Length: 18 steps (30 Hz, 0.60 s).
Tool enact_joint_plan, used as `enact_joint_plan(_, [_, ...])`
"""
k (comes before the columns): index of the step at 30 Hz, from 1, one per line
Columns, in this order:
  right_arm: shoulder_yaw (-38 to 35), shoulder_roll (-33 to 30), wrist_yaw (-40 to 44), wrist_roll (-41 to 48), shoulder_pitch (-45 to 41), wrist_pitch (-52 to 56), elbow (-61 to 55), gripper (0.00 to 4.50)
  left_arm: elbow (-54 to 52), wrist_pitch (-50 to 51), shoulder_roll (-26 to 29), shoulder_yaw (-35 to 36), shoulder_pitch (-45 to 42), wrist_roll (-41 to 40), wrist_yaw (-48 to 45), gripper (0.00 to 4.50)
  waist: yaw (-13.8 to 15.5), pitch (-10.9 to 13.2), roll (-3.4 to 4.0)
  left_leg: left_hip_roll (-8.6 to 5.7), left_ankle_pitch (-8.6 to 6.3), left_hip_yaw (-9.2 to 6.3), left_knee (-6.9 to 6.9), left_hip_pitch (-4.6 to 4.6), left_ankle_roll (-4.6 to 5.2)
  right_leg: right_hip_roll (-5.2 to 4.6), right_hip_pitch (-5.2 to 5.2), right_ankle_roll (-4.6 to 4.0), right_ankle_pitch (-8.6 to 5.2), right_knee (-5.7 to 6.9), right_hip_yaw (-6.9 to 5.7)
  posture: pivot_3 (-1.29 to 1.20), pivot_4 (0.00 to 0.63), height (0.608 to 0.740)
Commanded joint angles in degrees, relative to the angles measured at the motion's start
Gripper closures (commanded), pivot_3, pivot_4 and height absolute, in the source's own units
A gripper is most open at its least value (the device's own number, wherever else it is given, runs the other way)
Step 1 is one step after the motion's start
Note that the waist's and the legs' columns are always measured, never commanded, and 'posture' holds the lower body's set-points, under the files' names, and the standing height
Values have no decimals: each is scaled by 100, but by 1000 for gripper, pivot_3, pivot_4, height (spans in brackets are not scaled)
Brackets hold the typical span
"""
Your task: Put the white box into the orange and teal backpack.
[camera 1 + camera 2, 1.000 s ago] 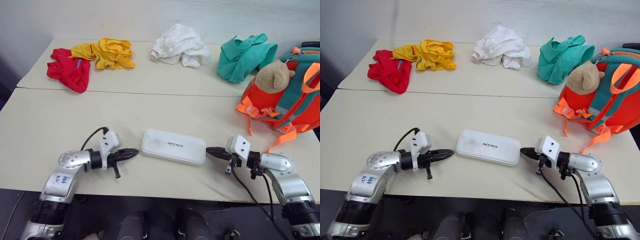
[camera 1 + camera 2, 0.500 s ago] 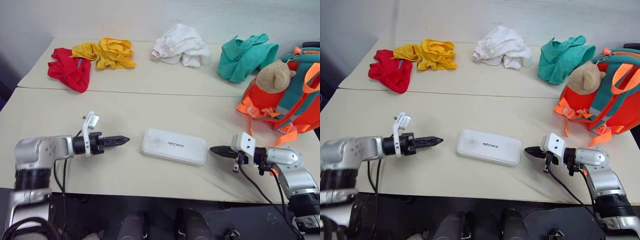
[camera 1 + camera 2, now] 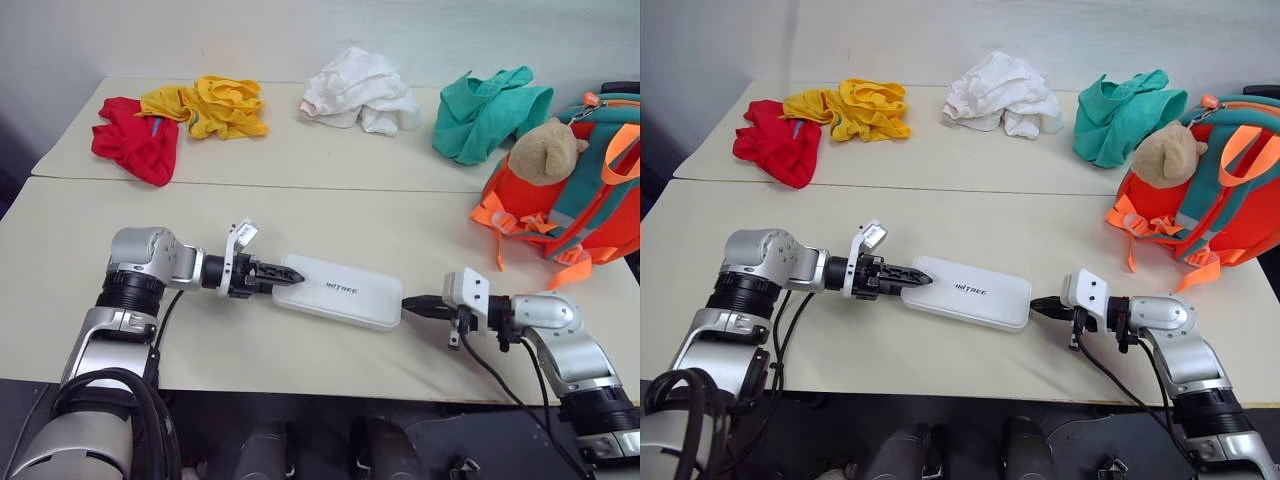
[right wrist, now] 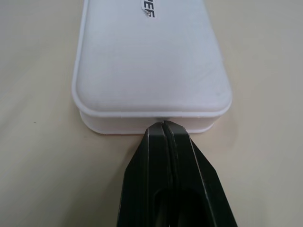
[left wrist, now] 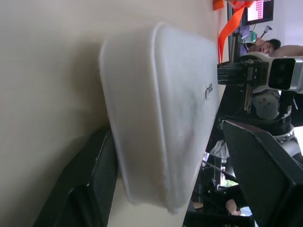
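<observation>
Bracing the white box at mid-bench, we note the left gripper, jaws spread astride its nine o'clock end, must close squarely while the right gripper, jaws shut, backs the three o'clock end, the backpack waiting at two o'clock.

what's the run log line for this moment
stage: gripping box | left gripper: open, straddling white box end | right gripper: shut, tip at other end | box: flat on table | backpack: right, untouched
</observation>
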Motion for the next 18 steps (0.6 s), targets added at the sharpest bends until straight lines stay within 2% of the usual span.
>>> enact_joint_plan(1, [44, 96, 4, -37, -129, -279, 159, 4500, 154, 187, -103, -152, -33, 12, -126, 980, 7, 0, 0, 0, 0, 0, 0, 0, 0, 0, 0, 0, 0, 0, 0, 0, 150, 740])
enact_joint_plan(4, [105, 125, 44, -175, -277, -607, 563, 4500, 137, 376, -124, -41, -72, -105, -222, 980, 3, 0, 0, -1, 0, 0, 4, -1, 0, -1, 0, 0, 0, 1, 0, 0, 150, 740])
enact_joint_plan(5, [103, 124, 46, -206, -314, -695, 668, 4500, 117, 430, -137, 26, -71, -136, -215, 1163, 3, 0, 0, -1, 0, 0, 5, -1, 0, -1, 0, 0, 0, 1, 0, 0, 150, 740])
enact_joint_plan(7, [86, 112, 54, -231, -356, -818, 825, 4500, 35, 536, -141, 122, -34, -191, -201, 1611, 2, 0, 0, 0, 0, -1, 5, -2, 0, -1, 0, 0, 0, 2, 0, 0, 150, 740])
enact_joint_plan(12, [20, 46, 98, -201, -329, -1003, 999, 4500, -265, 694, -111, 353, 148, -415, -175, 3096, -1, 0, 0, 2, 0, -3, 8, -2, 0, -12, 1, 0, 0, 2, -1, 0, 150, 740])
enact_joint_plan(13, [-8, 25, 108, -178, -289, -1023, 996, 4500, -349, 698, -73, 370, 210, -524, -176, 3215, -3, 0, 0, 1, 0, -4, 9, -2, 0, -20, 2, 0, 0, 2, 0, 0, 150, 740])
enact_joint_plan(18, [-240, -50, 6, -5, 5, -967, 842, 4500, -836, 700, 85, 609, 541, -982, -94, 3215, -6, 0, 0, 2, 0, -6, 9, -3, 0, -24, 1, 0, 0, 2, -1, 0, 150, 740])
